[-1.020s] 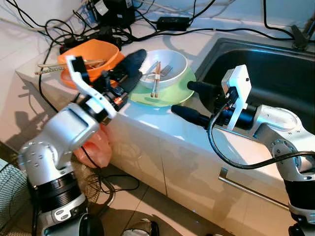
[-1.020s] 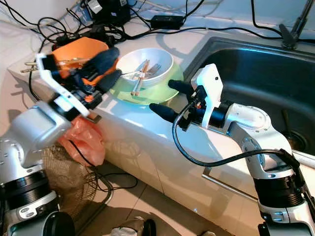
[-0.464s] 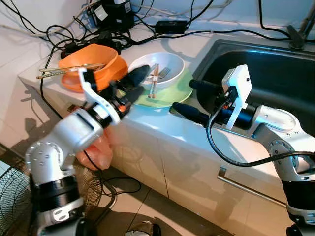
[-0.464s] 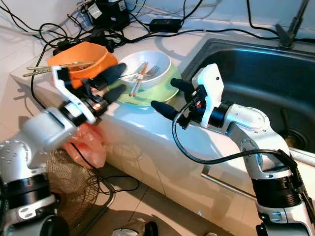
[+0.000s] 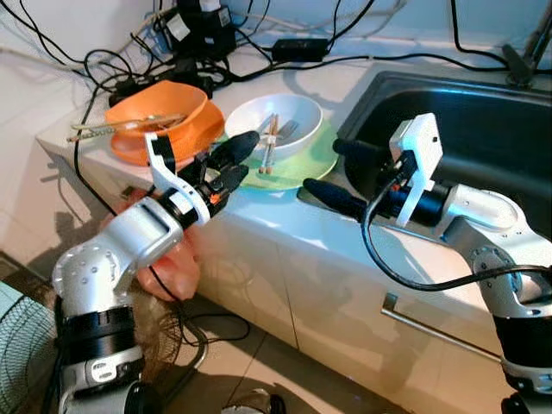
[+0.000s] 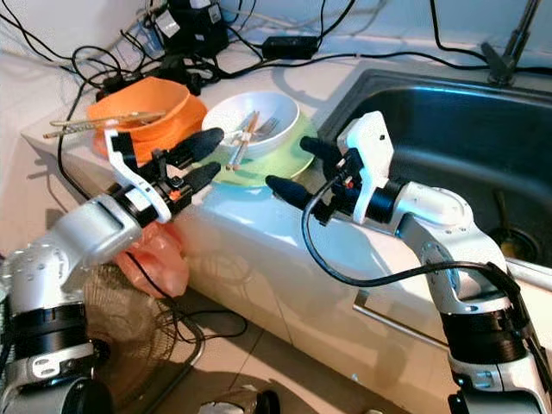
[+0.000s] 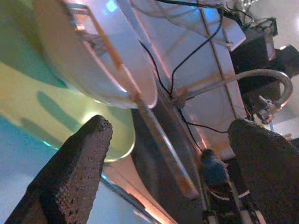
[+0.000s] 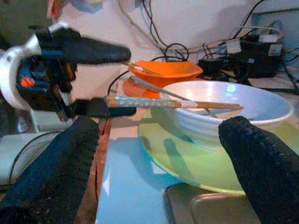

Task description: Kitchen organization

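A white bowl [image 5: 285, 110] holding chopsticks [image 5: 270, 142] and a fork sits on a green plate [image 5: 306, 164] beside the sink. My left gripper [image 5: 235, 160] is open at the plate's left rim, just short of the chopstick ends that stick out over the bowl's edge. In the left wrist view the chopsticks [image 7: 140, 98] run between the two spread fingers [image 7: 70, 172]. My right gripper [image 5: 343, 174] is open at the plate's right side, near the counter's front edge, facing the bowl [image 8: 229, 112]. An orange bowl [image 5: 159, 114] with chopsticks [image 5: 121, 126] across it stands further left.
The steel sink [image 5: 483, 121] lies at the right. Black cables and power adapters [image 5: 203, 26] crowd the back of the counter. A pink plastic bag [image 5: 172, 259] hangs below the counter's left end, above a fan [image 5: 17, 345] on the floor. A drawer handle [image 5: 440, 332] runs below.
My left gripper has come down beside the green plate's left rim. The right arm has stayed where it was. The camera shifted slightly.
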Controlling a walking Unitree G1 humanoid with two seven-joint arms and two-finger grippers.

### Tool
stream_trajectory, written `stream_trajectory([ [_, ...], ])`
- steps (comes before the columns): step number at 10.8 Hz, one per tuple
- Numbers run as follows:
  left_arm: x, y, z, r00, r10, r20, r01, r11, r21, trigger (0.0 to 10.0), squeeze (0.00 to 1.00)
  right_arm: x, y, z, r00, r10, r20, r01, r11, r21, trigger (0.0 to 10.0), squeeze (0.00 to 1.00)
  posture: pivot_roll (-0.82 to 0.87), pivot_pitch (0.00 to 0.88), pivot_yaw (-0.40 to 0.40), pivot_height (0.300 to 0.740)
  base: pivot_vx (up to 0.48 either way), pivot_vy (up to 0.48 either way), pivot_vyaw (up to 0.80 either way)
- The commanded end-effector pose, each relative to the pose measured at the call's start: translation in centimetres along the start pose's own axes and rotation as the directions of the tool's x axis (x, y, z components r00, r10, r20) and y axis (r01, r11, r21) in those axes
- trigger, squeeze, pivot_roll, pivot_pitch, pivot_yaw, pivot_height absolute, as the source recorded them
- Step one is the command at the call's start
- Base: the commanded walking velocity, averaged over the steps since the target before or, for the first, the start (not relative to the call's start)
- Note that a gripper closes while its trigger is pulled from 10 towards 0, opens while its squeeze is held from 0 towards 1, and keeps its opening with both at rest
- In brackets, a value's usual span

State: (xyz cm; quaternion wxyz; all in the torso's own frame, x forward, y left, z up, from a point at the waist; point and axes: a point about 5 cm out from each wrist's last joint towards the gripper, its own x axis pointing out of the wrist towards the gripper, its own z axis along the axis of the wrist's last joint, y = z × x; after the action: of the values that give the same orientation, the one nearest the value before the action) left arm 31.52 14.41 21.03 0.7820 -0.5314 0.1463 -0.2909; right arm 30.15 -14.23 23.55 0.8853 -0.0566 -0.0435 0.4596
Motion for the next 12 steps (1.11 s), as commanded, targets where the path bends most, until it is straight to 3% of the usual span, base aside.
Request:
stream_trajectory([
  [1,0.5,0.0,0.2,1.000,-0.009,-0.009,0.009,1.000,0.020,10.0,0.00,-0.1,0.3,0.4,1.000,0.005,0.013,-0.005,1.000,-0.008,10.0,0.00,0.08,0.074,0.193,0.740,0.000,0.000,0.00],
  [6,3.4,1.0,-1.3,0.997,-0.043,-0.065,0.041,0.999,-0.024,10.0,0.00,-1.5,1.0,0.6,0.999,0.030,-0.025,-0.030,1.000,0.003,10.0,0.00,0.00,0.115,0.183,0.740,0.000,0.000,0.00],
  [7,4.0,0.8,-1.5,0.996,-0.069,-0.060,0.066,0.997,-0.040,2.4,0.00,-1.9,1.1,0.6,0.998,0.039,-0.047,-0.038,0.999,0.007,10.0,0.00,-0.01,0.128,0.171,0.740,0.000,0.000,0.00],
  [8,4.4,0.7,-1.7,0.995,-0.089,-0.053,0.087,0.995,-0.052,0.0,0.00,-2.1,1.3,0.5,0.997,0.048,-0.063,-0.047,0.999,0.009,10.0,0.00,-0.03,0.134,0.161,0.740,0.000,0.000,0.00],
  [12,4.9,0.8,-1.3,0.994,-0.107,0.001,0.107,0.991,-0.075,0.0,0.00,-2.0,2.5,-0.3,0.993,0.077,-0.088,-0.072,0.996,0.060,10.0,0.00,-0.03,0.137,0.119,0.740,0.000,0.000,0.00],
])
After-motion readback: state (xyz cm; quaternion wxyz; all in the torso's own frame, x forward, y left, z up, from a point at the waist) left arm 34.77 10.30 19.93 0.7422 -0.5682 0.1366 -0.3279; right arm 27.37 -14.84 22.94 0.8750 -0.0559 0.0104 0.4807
